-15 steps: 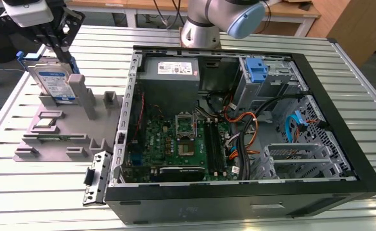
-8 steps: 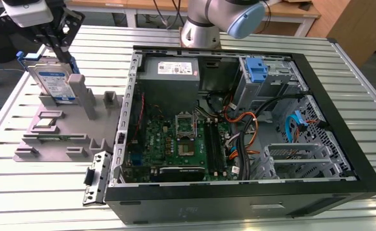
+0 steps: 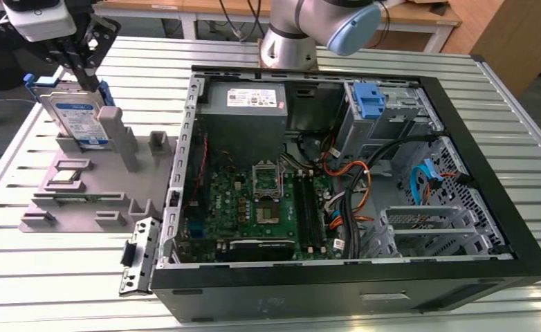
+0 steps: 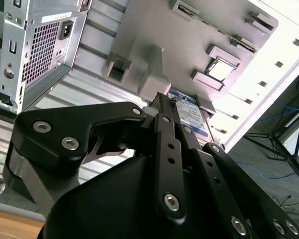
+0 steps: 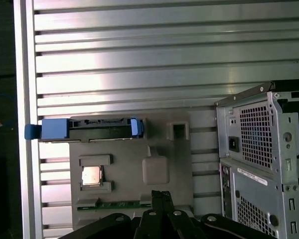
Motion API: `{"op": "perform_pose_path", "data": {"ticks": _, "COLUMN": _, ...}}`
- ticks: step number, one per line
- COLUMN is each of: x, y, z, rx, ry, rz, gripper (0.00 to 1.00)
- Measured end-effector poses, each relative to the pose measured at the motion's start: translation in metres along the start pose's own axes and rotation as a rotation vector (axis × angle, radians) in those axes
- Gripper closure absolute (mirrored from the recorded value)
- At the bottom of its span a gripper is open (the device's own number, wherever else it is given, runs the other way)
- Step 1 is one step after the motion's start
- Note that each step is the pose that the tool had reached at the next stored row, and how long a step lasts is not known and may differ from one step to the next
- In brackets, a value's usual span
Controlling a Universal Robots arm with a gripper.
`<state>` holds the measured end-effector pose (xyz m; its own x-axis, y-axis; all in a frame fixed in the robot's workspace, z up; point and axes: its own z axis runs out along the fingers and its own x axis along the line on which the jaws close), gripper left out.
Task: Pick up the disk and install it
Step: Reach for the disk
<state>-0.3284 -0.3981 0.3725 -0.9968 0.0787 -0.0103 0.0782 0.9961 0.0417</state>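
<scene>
My gripper (image 3: 86, 81) hangs at the upper left of the exterior view, fingers pressed together on nothing, just above the disk (image 3: 77, 119) standing on edge in the grey stand (image 3: 113, 185). Descending like this, I'd likely ram its top edge and tip it

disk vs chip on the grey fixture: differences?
Pose: the disk stands on edge in a slot; the chip lies flat in a pocket. Size: the disk is far bigger than the chip. Look: the disk has blue rails and a label; the chip is plain silver. Both sit on the fixture.
</scene>
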Motion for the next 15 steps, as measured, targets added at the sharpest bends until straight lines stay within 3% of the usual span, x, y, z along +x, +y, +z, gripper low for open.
{"op": "perform_pose_path", "data": {"ticks": 5, "x": 0.0029, "y": -0.0003, "z": 0.0012, "rx": 0.0001, "ry": 0.0, "rz": 0.0, "gripper": 0.9}}
{"op": "perform_pose_path", "data": {"ticks": 11, "x": 0.0117, "y": -0.001, "z": 0.0035, "rx": 0.0, "ry": 0.0, "rz": 0.0, "gripper": 0.9}}
{"op": "perform_pose_path", "data": {"ticks": 15, "x": 0.0128, "y": -0.0012, "z": 0.0036, "rx": 0.0001, "ry": 0.0001, "rz": 0.0, "gripper": 0.9}}
